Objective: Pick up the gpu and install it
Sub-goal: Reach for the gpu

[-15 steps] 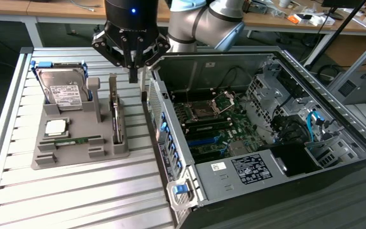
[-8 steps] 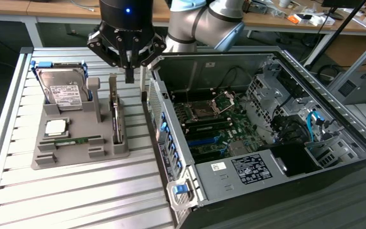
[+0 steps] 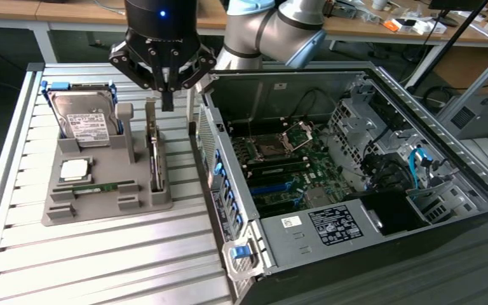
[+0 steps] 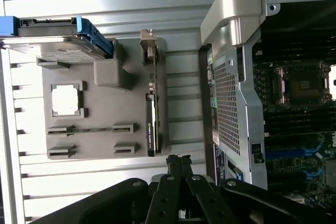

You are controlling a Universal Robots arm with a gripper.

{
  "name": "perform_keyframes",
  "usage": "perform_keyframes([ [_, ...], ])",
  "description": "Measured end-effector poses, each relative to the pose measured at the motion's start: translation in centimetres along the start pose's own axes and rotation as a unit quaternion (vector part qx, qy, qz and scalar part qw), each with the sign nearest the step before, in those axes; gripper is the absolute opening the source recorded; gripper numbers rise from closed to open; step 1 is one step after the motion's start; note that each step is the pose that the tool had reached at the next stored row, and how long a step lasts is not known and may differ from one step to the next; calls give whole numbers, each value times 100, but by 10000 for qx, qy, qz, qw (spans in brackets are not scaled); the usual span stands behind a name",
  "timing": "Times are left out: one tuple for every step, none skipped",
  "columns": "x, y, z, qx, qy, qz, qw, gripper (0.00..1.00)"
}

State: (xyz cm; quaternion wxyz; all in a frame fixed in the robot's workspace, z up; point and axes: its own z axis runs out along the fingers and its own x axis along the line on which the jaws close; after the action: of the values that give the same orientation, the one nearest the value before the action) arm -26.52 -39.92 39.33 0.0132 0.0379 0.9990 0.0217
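Note:
The gpu [image 3: 153,152] is a thin dark card with a silver end bracket. It stands on edge in a slot along the side of the grey holder [image 3: 100,206] nearest the computer case. In the wrist view the gpu [image 4: 152,111] runs lengthwise with its bracket at the far end. My gripper [image 3: 168,100] hangs well above the table, to the right of the gpu and toward its near end, fingers pressed together and holding nothing. The black fingertips [image 4: 178,162] show in the wrist view past the card's near end, apart from it.
The holder also carries a hard drive [image 3: 83,117] in a blue frame, a square processor [image 3: 74,168] and a narrow memory stick [image 3: 91,189]. The open computer case [image 3: 227,165] lies at the exterior view's right with its motherboard [image 3: 282,165] exposed. All rest on a slatted metal table [image 3: 100,267].

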Motion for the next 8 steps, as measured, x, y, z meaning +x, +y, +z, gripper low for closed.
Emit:
perform_keyframes([
  [10,-1,0,0,0,0,10000,11],
  [24,-2,-1,0,0,0,10000,11],
  [42,-3,-1,0,0,0,10000,11],
  [56,-4,-2,0,0,0,10000,11],
  [68,-5,-2,0,0,0,10000,11],
  [80,-6,-2,0,0,0,10000,11],
  [87,-7,-2,0,0,0,10000,11],
  [100,-8,-3,0,0,0,10000,11],
])
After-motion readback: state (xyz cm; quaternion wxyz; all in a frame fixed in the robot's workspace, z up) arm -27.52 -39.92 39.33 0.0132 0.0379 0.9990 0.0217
